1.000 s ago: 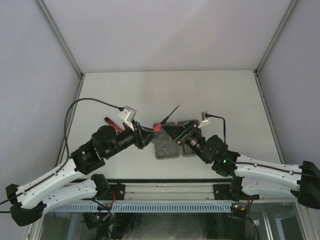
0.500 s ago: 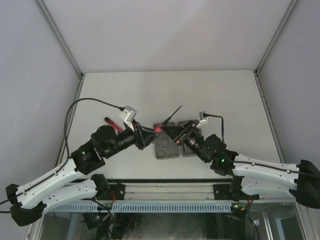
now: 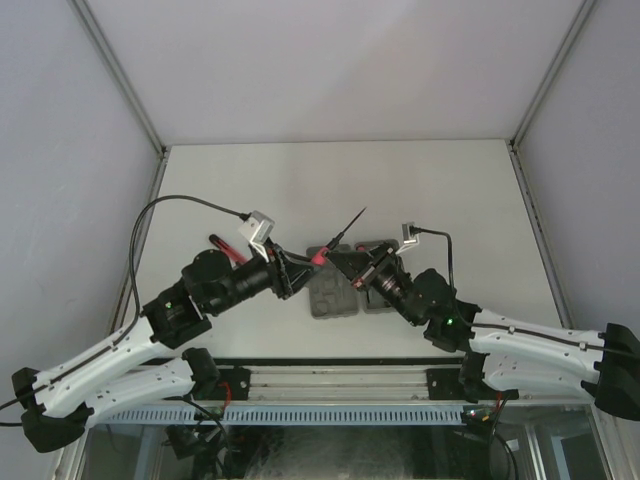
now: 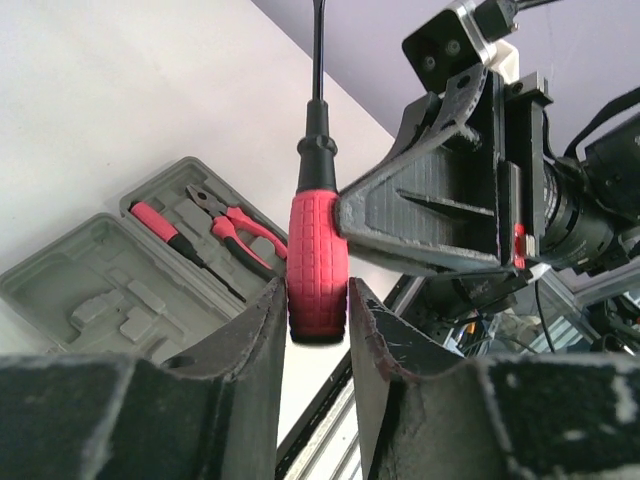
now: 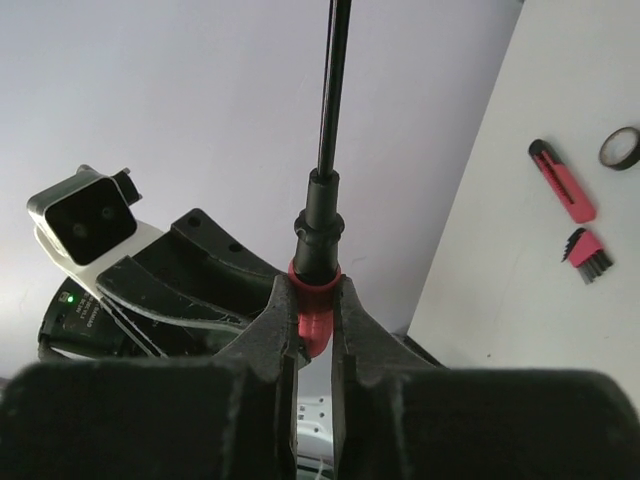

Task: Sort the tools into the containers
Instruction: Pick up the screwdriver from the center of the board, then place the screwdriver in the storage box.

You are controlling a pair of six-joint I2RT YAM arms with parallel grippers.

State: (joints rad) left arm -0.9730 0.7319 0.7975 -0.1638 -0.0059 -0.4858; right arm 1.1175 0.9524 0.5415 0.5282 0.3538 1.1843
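Observation:
A screwdriver [image 3: 338,237] with a red handle [image 4: 318,262] and a thin black shaft hangs in the air over the grey containers [image 3: 331,296]. Both grippers hold it. My left gripper [image 4: 318,300] has its fingertips against the butt of the handle. My right gripper [image 5: 315,300] is shut on the handle's red end just below the black collar [image 5: 318,235]. In the left wrist view the containers [image 4: 95,290] lie open on the table, with pliers [image 4: 238,225] and a red-handled screwdriver [image 4: 172,234] in the recesses of the far half.
On the white table in the right wrist view lie a red utility knife [image 5: 562,180], a dark ring [image 5: 622,148] and a small set of red-held keys [image 5: 588,250]. A red tool [image 3: 225,246] lies just behind the left arm, by its wrist.
My right gripper has shut on the screwdriver's handle. The left gripper has stayed at the handle's butt, and the screwdriver has barely shifted.

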